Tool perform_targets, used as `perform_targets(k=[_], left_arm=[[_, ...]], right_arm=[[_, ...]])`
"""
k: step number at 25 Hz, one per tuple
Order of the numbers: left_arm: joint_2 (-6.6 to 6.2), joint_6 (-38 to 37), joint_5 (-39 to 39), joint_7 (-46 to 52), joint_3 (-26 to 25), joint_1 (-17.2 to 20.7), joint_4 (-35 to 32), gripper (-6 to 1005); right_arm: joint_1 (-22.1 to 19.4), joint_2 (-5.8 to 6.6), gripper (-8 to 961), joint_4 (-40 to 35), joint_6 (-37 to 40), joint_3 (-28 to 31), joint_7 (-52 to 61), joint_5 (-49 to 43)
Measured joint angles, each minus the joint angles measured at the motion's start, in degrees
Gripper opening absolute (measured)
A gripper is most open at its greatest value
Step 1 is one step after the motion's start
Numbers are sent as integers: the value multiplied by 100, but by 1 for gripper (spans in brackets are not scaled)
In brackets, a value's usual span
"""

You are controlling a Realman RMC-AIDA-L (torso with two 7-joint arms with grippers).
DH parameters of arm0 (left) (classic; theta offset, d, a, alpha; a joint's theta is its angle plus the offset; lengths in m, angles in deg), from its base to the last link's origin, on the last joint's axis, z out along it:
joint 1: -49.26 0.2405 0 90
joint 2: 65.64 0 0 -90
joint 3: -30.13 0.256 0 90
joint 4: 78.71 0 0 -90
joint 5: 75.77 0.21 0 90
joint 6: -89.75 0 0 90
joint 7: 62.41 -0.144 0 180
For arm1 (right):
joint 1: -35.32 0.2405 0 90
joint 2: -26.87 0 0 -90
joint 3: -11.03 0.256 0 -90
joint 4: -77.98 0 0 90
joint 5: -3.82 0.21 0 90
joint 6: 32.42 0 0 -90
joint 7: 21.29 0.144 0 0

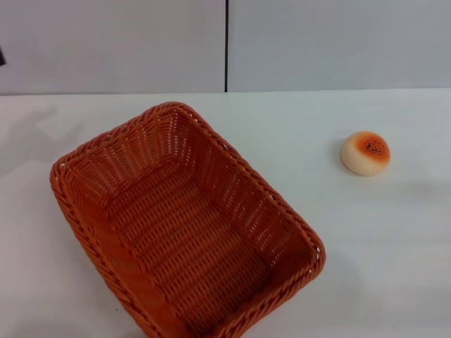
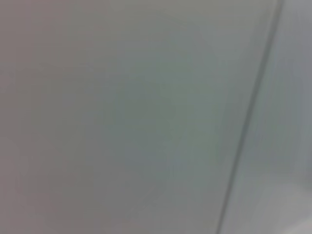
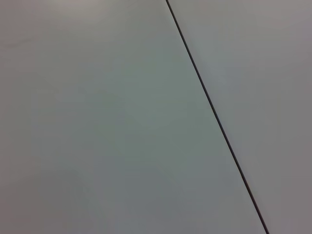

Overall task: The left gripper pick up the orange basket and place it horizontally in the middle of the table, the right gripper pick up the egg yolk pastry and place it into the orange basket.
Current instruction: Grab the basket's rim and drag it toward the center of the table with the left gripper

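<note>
The orange basket [image 1: 184, 225] lies on the white table [image 1: 394, 267] at the left and middle of the head view, turned diagonally, with one corner running off the near edge of the picture. It is empty. The egg yolk pastry [image 1: 365, 153] sits alone on the table to the right of the basket, a good gap between them. Neither the left gripper nor the right gripper shows in any view. Both wrist views show only a plain grey surface crossed by a thin dark seam.
A grey back wall with a vertical dark seam [image 1: 226, 46] stands behind the table. A small dark shape [image 1: 2, 56] shows at the far left edge of the head view. Bare tabletop lies around the pastry.
</note>
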Motion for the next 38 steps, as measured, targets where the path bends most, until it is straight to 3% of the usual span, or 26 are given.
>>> perform_targets(k=[3, 6, 8, 12, 22, 28, 38], left_arm=[[5, -293, 753, 558, 81, -275, -757, 619], [113, -512, 1582, 1039, 480, -536, -1576, 673], [237, -572, 2261, 1338, 982, -705, -2147, 718], [459, -624, 3193, 1667, 1533, -1023, -2659, 787], [530, -174, 3858, 2408, 2910, -1288, -2731, 817], [553, 387, 4125, 2602, 3689, -1215, -2668, 816], [557, 993, 4711, 2666, 4320, -1200, -2279, 815]], right_arm=[[-2, 4, 609, -5, 13, 1, 1, 5], [2, 5, 609, -5, 41, 1, 7, -1], [3, 6, 609, -3, 58, 1, 8, -15], [-28, 8, 609, 10, 89, -3, 10, -26], [-132, 11, 609, -10, 126, 2, 289, -29], [-104, 14, 608, -18, 29, -49, 274, -31], [-79, 8, 608, -22, -108, -28, 263, -35]])
